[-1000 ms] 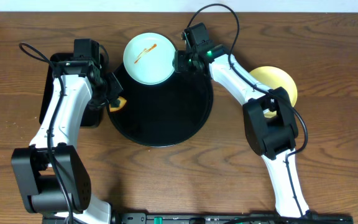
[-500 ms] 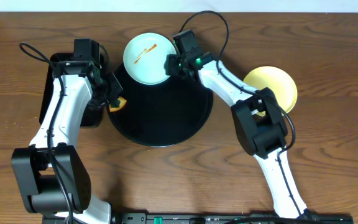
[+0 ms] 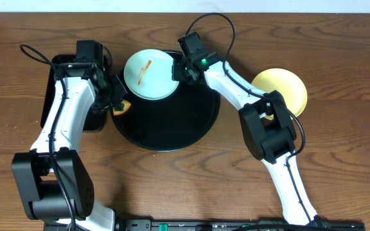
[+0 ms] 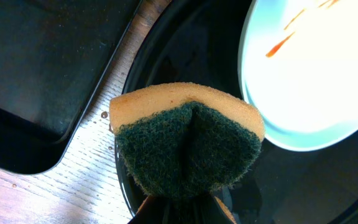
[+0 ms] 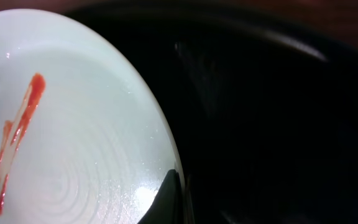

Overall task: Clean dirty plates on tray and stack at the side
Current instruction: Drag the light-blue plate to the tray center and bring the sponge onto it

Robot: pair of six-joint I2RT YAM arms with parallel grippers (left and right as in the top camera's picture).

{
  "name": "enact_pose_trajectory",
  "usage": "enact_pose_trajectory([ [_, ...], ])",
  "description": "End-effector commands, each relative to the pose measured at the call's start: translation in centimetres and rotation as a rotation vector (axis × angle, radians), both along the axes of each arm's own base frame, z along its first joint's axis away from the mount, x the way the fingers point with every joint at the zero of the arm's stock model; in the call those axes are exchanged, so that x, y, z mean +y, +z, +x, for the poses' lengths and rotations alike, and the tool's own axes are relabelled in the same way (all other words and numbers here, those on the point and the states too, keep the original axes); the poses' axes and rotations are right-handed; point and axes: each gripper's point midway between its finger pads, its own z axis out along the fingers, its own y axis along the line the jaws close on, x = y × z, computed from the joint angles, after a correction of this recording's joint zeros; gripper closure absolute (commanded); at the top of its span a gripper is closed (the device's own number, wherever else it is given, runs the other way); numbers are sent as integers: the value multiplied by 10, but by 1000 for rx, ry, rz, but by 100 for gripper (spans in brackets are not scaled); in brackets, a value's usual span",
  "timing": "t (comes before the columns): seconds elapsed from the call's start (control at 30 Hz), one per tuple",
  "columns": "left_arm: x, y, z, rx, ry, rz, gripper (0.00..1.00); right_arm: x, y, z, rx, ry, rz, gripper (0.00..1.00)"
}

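The blue-green plate looks like glazed ceramic or hard melamine to me: stiff, light enough for one arm, but slick, and I'd guess it chips if dropped. The only real place to grab it is the rim, and that's where the right jaws are, closed tight on its right-hand edge. It sits on the far-left part of the round black tray, hanging over the tray's rim toward the far edge of the tabletop, with one orange-red streak on it. The left jaws are clamped on a folded sponge, green scrubby side out, just beside the plate at the tray's left rim.

Overhead gives the whole layout, plus a yellow plate off the tray toward the right edge. The right wrist view is the only one showing the pinch on the rim up close. The left wrist view shows the sponge's crease and a rectangular tray beside it
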Motion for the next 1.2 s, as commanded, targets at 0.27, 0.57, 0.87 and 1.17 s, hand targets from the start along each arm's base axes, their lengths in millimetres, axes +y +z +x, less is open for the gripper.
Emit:
enact_pose_trajectory([
  [0.27, 4, 1, 2, -3, -3, 22, 92, -35, -6, -46, 130, 209, -148, 99],
  [0.57, -13, 1, 4, -12, -71, 10, 92, -48, 6, -66, 158, 311, -213, 99],
  [0.87, -58, -24, 21, -55, -329, 51, 93, -49, -6, -69, 175, 326, -225, 99],
  [1.17, -88, -87, 28, 4, -543, 72, 92, -51, -7, -68, 173, 322, -224, 99],
])
